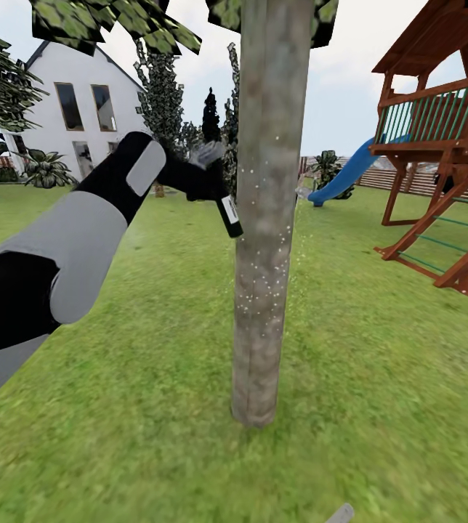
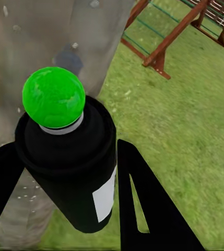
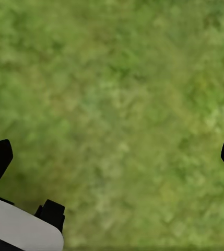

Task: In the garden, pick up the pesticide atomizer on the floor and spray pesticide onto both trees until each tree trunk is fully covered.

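**Ana:** Head view puts the pesticide atomizer [image 1: 223,203] at about twelve o'clock from the frame's centre, tilted, just beside the tree trunk [image 1: 263,211], on the trunk's nine o'clock side. The left gripper [image 1: 203,181] is closed around its black body.

**Ben:** The left wrist view agrees: the bottle [image 2: 70,167] sits clamped between both black fingers [image 2: 143,198], with the trunk [image 2: 49,47] right behind it. White specks of pesticide [image 1: 252,171] dot the bark around the middle; the lower stretch near the lawn [image 1: 379,378] looks mostly bare.

**Ana:** So the robot is probably mid-spray on this tree. To do it well, it likely needs the nozzle kept facing the bark, sweeping down toward six o'clock, then working around the far side.

**Ben:** Whether the nozzle faces the bark is hard to tell here. The grip should hold firm, since a tilted bottle may slip.

**Ana:** And the right gripper [image 3: 112,157]?

**Ben:** Its fingertips stand wide apart over grass, holding nothing. The playset [image 1: 437,145] at two o'clock is well apart.
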You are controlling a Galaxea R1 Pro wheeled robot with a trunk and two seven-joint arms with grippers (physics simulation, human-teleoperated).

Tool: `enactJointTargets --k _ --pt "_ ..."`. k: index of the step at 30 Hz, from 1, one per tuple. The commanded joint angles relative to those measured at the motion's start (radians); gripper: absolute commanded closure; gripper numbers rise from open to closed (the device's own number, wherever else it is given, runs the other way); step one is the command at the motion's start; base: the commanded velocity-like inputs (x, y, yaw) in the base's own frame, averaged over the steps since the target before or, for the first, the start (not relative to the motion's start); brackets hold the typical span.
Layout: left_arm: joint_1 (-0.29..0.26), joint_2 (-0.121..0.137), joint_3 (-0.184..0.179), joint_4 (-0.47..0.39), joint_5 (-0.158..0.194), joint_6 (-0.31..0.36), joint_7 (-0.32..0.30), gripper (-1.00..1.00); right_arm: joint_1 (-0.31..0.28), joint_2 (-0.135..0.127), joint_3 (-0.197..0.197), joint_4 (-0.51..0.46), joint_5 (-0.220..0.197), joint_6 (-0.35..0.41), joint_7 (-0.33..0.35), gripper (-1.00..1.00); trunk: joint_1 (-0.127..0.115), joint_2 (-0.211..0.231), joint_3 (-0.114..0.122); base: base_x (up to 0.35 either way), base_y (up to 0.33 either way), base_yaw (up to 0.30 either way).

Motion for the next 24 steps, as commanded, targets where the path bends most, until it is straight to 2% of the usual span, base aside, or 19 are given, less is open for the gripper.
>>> enactJointTargets --k 1,7,20,24 --pt "0.000 0.000 0.001 0.019 0.005 0.000 0.000 1.00 0.000 0.000 0.000 0.000 0.000 0.000 0.000 -1.00 0.000 0.000 0.000 0.000 0.000 0.000" --pt "0.000 0.000 0.001 0.090 0.005 -0.001 0.001 1.00 0.000 0.000 0.000 0.000 0.000 0.000 0.000 -1.00 0.000 0.000 0.000 0.000 0.000 0.000" --pt "0.000 -0.005 0.008 0.130 0.004 -0.003 -0.004 1.00 0.000 0.000 0.000 0.000 0.000 0.000 0.000 -1.00 0.000 0.000 0.000 0.000 0.000 0.000" --pt "0.000 -0.017 0.007 0.132 0.005 -0.003 -0.006 1.00 0.000 0.000 0.000 0.000 0.000 0.000 0.000 -1.00 0.000 0.000 0.000 0.000 0.000 0.000"
